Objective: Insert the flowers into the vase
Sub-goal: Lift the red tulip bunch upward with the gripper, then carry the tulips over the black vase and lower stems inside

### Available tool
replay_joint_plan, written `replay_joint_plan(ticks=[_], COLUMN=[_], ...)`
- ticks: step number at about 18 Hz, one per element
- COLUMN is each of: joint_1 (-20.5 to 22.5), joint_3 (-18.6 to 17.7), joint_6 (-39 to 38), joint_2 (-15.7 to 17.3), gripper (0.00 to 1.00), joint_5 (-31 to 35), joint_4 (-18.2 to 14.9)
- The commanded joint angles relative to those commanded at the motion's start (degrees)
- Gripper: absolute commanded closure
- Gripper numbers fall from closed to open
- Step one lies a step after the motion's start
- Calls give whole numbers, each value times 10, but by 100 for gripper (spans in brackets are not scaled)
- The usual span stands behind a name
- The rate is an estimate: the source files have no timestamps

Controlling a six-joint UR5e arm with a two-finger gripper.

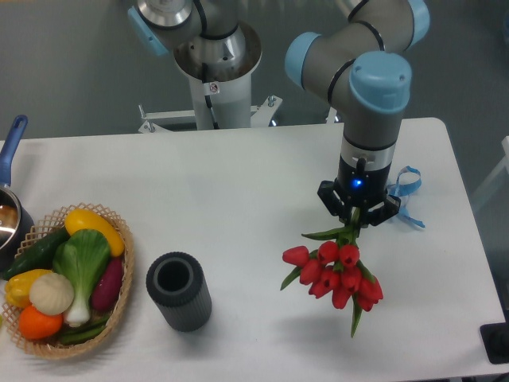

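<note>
Vase (179, 291): upright on the counter (238, 183), mouth open, near front edge.
Basket (67, 278): left of the vase, holding vegetables.
Flowers (338, 274): right of the vase, blooms hanging down, stems gripped above.
Hand (357, 215): closed on the flower stems.
Ribbon (406, 195): beyond the flowers, far right of the vase.

Smooth matt white on the table (238, 191). Finely ribbed, dull dark grey on the vase (180, 292) (rubber or plastic, hard to say). Waxy red heads and slick green stems on the flowers (338, 274). Woven wicker for the basket (119, 294), glossy plastic-looking vegetables (67, 270) inside. Satiny blue ribbon (406, 195). Matt black gripper (358, 216); brushed grey metal with pale blue plastic caps on the arm (374, 87).
</note>
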Motion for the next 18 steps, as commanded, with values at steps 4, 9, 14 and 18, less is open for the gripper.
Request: replay_joint_plan(ticks=[4,9,14,18], joint_1=[28,43,64,56], joint_3=[-35,1,-2,0], joint_6=[2,-11,-18,-26], joint_2=[9,10,13,26], gripper=[100,100,100,100], joint_5=[-181,-324,-513,-538], joint_4=[13,13,76,79])
